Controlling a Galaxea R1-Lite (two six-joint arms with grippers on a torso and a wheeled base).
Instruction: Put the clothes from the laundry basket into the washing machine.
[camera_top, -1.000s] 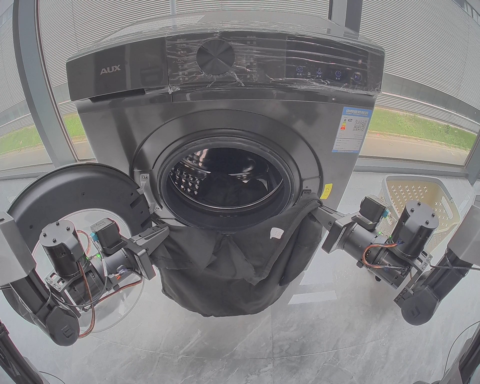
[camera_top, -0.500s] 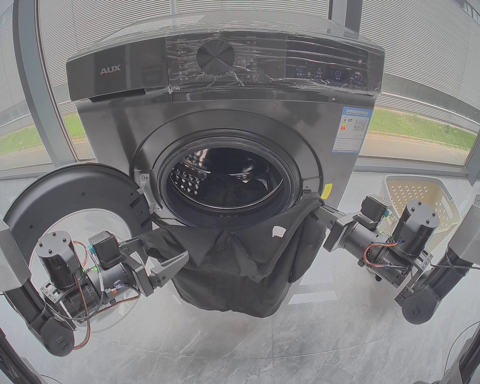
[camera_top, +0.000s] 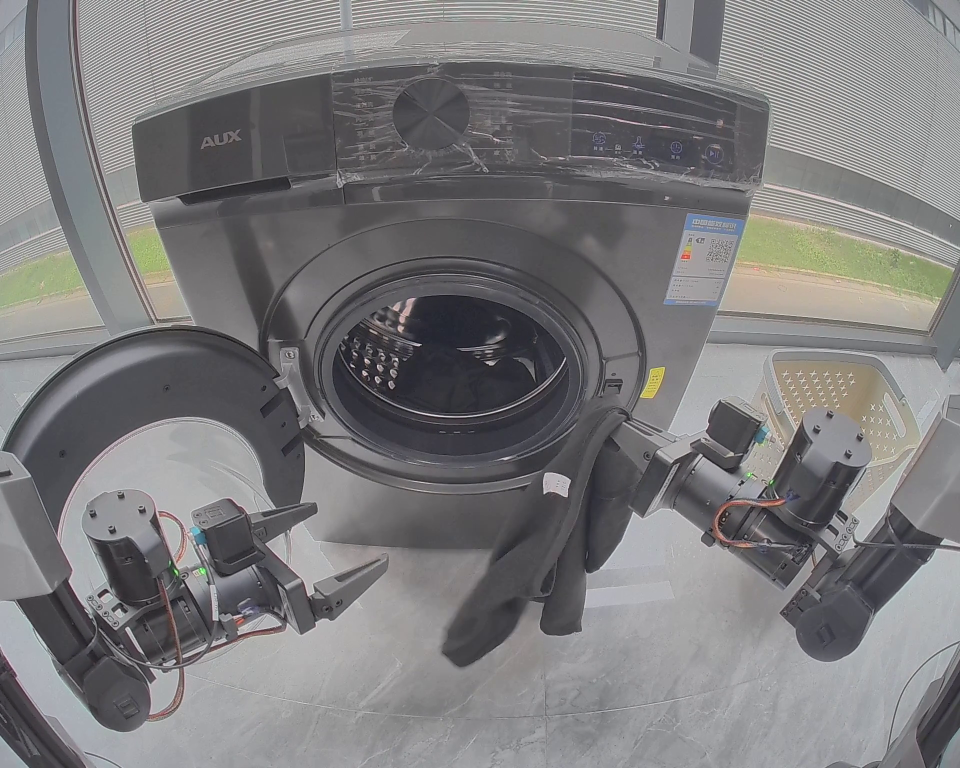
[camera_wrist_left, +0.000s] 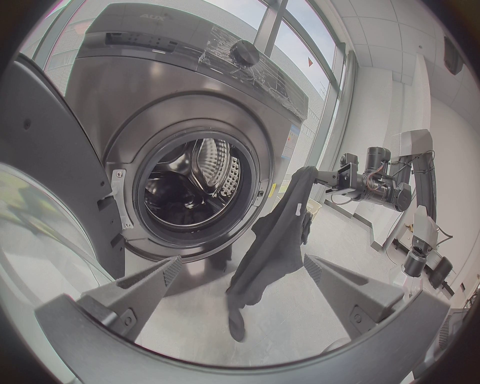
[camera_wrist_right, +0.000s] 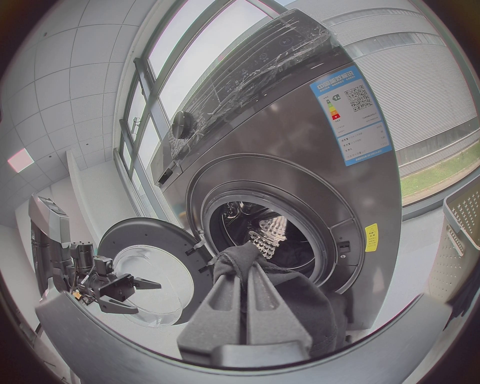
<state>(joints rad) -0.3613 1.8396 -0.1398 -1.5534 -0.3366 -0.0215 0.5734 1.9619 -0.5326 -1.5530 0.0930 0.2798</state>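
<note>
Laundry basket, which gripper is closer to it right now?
Right. The right gripper, shut on the black garment, is near the laundry basket; the left gripper, open, is across the washer by its door.

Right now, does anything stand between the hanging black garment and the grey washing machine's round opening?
Nothing visible does. The round door is swung aside; the black garment hangs from the right gripper beside the opening.

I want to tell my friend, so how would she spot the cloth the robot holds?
Find the big dark grey front-loading washing machine with its round door swung open. Below and right of its opening, the right gripper is shut on a black fabric garment. It is the only soft, floppy thing, dangling toward the pale floor with a small white tag.
</note>
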